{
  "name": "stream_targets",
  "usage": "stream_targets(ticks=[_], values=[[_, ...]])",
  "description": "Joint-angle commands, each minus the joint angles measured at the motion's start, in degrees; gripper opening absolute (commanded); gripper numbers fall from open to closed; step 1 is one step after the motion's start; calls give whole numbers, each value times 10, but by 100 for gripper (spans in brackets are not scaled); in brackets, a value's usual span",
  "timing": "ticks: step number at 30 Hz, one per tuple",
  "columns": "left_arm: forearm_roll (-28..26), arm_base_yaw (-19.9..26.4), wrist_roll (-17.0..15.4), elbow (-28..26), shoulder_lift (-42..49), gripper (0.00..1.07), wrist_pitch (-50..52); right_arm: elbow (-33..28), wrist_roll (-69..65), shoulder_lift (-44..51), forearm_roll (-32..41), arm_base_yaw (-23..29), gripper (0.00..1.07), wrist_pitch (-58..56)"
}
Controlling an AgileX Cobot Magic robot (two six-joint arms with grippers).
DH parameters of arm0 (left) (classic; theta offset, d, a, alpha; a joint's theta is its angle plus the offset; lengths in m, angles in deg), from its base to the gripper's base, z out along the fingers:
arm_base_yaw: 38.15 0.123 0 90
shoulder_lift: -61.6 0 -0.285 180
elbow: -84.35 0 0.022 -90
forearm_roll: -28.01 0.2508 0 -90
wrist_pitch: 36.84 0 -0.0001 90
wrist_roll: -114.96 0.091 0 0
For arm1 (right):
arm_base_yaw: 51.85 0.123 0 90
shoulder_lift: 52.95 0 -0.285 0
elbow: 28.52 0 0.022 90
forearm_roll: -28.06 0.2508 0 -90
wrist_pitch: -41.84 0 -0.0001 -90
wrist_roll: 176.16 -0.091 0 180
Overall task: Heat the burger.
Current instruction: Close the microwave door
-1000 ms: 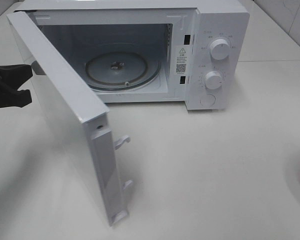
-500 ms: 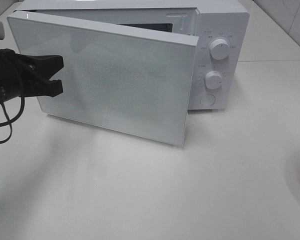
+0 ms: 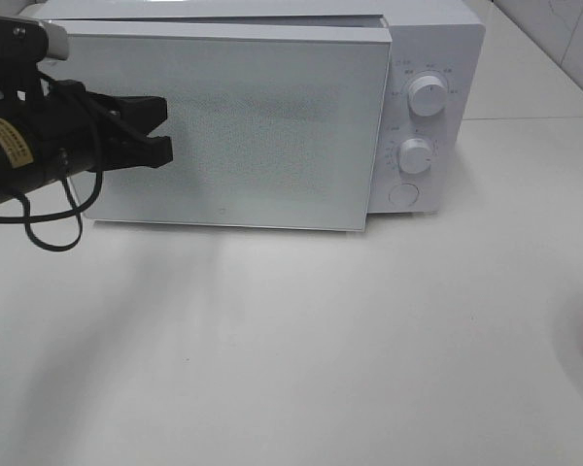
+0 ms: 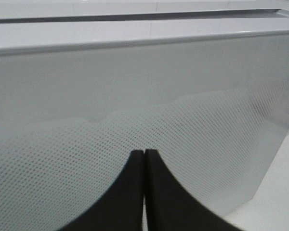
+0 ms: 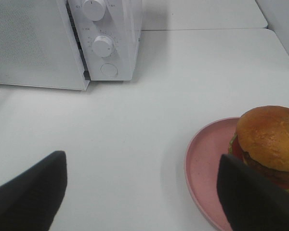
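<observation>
Burger sits on pink plate, beside one of the wide-apart right fingers.

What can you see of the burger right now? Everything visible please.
The burger shows only in the right wrist view: a glossy orange-tan domed bun over red, brown and green layers. It sits upright on a round pink plate, toward the plate's far-right side, partly cut off by the frame edge. Nothing grips it; the right claw hangs open above the table, one finger overlapping the plate in view.

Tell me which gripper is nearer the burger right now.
Right. The right gripper hangs open just beside the burger on its pink plate; the left gripper is shut at the microwave door.
</observation>
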Motion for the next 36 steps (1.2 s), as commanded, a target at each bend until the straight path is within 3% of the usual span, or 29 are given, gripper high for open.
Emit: stream_targets(ticks=[1,8,26,30,36], values=[[-23,-15,5,-19,-9,0,-13,-2,-2,18,-1,-3,76,5],[-110,-62,48,-85,-60,0,-34,-2,-2,18,-1,-3,76,5],[-144,-101,50,-195,-127,0,-68,-2,-2,18,-1,-3,76,5],[-168,-108,74,-222,-146,0,-79,-2,-2,18,-1,-3,76,5],[-184,-108,75,-256,-162,0,-95,-2,-2,18,-1,-3,76,5]])
